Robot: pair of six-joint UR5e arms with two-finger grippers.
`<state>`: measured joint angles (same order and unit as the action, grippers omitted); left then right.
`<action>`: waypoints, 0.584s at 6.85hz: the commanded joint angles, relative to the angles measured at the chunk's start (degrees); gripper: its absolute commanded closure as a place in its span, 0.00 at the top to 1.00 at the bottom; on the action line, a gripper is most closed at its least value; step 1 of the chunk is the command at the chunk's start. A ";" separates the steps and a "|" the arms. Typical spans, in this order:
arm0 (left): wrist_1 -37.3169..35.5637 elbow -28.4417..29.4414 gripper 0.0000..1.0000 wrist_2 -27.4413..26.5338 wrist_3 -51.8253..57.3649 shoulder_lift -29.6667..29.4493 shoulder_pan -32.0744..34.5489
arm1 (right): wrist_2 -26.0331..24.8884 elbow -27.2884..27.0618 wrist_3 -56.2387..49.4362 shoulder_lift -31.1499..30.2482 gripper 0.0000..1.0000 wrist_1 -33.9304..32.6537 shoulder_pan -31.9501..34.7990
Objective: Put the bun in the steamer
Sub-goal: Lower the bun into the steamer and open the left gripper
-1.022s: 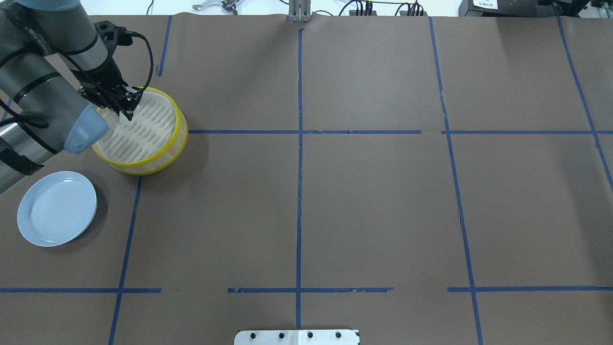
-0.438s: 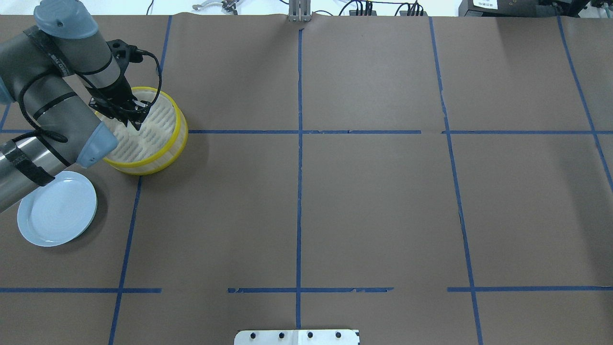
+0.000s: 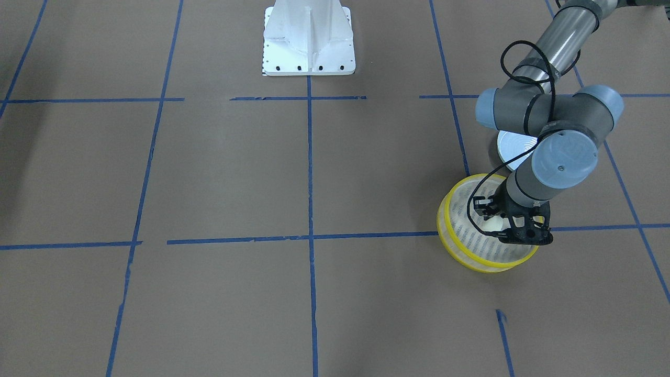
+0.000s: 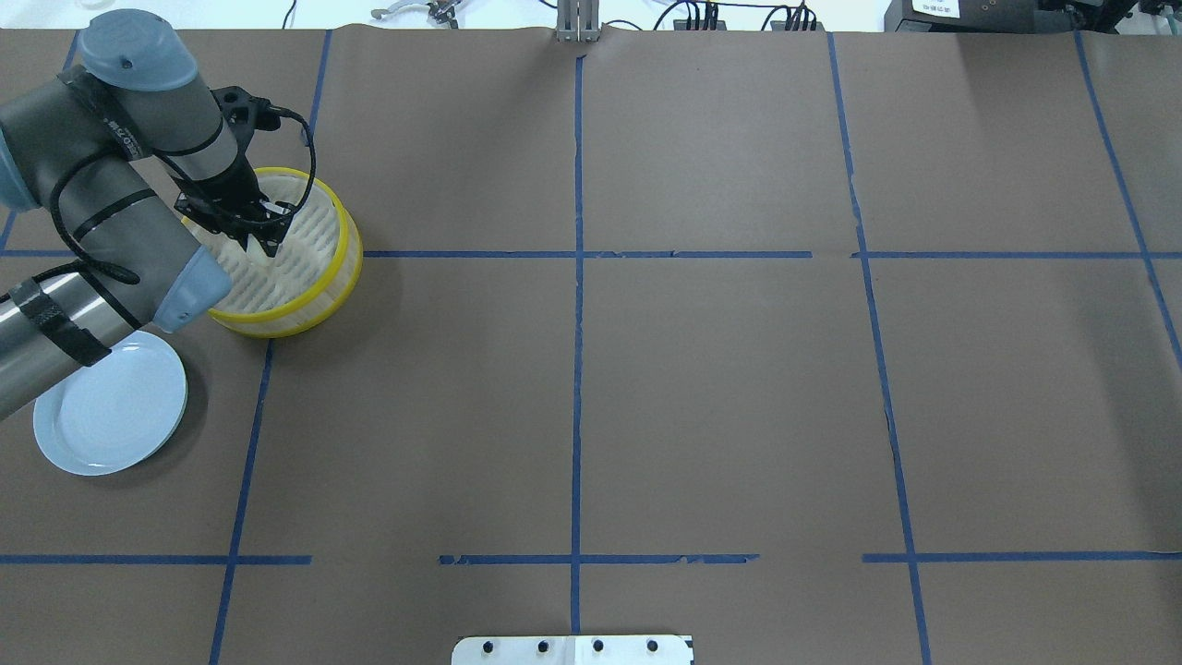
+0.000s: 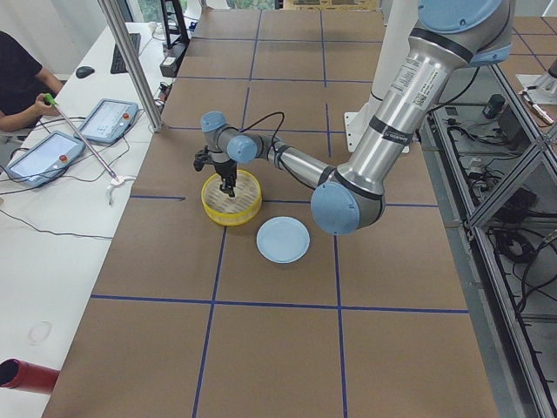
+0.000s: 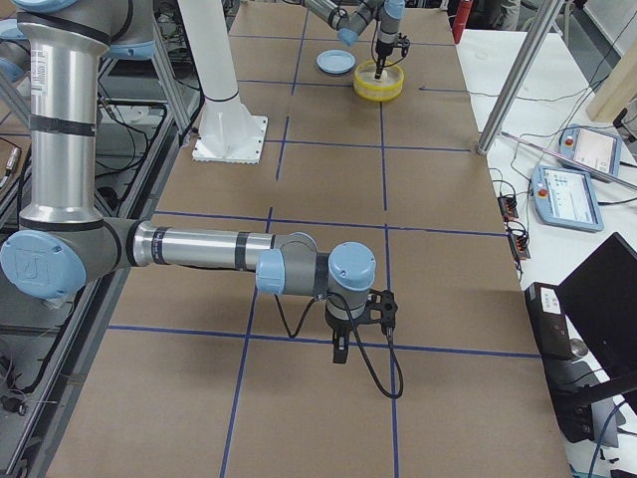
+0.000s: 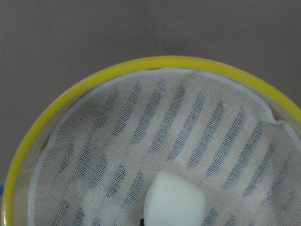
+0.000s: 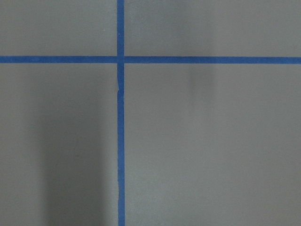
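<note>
Left wrist view: the bun [image 7: 174, 200] shows at the lower edge of the frame. It is a small, smooth, cream-white lump with rounded corners and a matt skin. I see no marks on it. It lies inside the ring of the steamer [image 7: 155, 63], over a white gauze liner [image 7: 188, 122] whose weave lets the dark slots of the base show through. I cannot tell whether the bun rests on the gauze or hangs just above it.

Overhead view: the left gripper [image 4: 265, 238] reaches down within the yellow rim, near the middle of the steamer. Its fingers are opening to let go of the bun. The basket wall below the rim is translucent and whitish. A pale blue plate [image 4: 111, 406] lies near the steamer, on the robot's side of it, and the two do not touch. The left arm passes over part of the plate.

Right side view: the right gripper [image 6: 339, 351] points down above the brown table [image 4: 702, 388], well apart from the steamer. I cannot tell its opening from this view. Its wrist camera shows only crossing blue tape [image 8: 121, 141].
</note>
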<state>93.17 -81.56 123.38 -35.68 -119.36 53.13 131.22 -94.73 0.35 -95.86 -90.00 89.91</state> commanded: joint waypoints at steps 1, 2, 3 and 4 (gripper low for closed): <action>0.17 -0.09 1.00 -0.07 0.00 0.01 -0.04 | 0.00 -0.02 0.00 -0.02 1.00 0.00 0.00; 0.17 -0.26 1.00 -0.07 0.00 0.01 -0.04 | 0.00 -0.02 0.00 -0.02 1.00 0.00 0.00; 0.17 -0.87 1.00 -0.07 0.87 0.01 0.66 | 0.00 -0.02 0.00 -0.02 1.00 0.00 0.00; 0.08 -4.53 1.00 0.19 2.36 0.96 3.71 | 0.00 -0.02 0.00 -0.02 1.00 0.00 0.00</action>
<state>93.33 -83.07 123.37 -34.74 -119.12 54.29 131.22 -94.74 0.35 -95.89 -90.00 89.91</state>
